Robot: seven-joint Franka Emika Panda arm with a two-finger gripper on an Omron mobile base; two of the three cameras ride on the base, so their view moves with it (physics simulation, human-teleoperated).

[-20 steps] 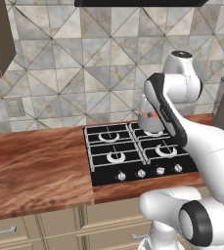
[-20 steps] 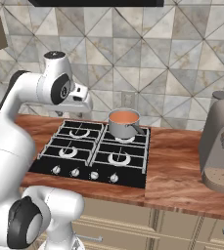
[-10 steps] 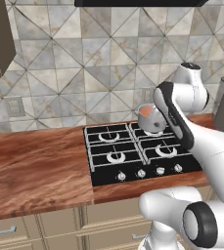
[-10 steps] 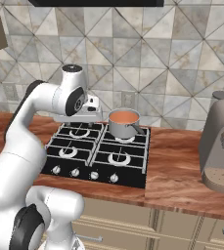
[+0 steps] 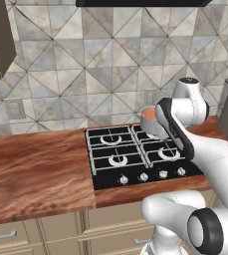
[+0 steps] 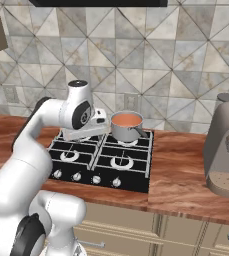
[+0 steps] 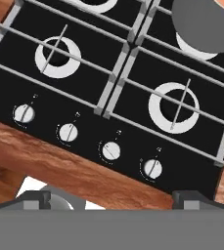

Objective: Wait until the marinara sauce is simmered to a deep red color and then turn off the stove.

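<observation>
You are looking at a black four-burner gas stove (image 6: 102, 162) set into a reddish wooden table (image 6: 181, 180), with a grey tiled wall behind it. The marinara sauce (image 6: 126, 120) shows as a smooth orange-red disc inside a small steel saucepan (image 6: 126, 127), which stands on the back right burner; its dark handle points toward the front right. In the left base view the sauce (image 5: 149, 114) peeks out just left of the white arm, which covers the right part of the pan. The pincer (image 7: 112, 197) hangs above the front edge of the stove with its two dark tips standing wide apart and nothing between them. In the hand view you see the row of four small silver knobs (image 7: 87, 142) just below the grates (the view is tilted, so the row slants down to the right), and the grey underside of the saucepan (image 7: 205, 30) at the upper right corner. A grey coffee machine (image 6: 226, 150) sits on the table well to the right of the stove.
</observation>
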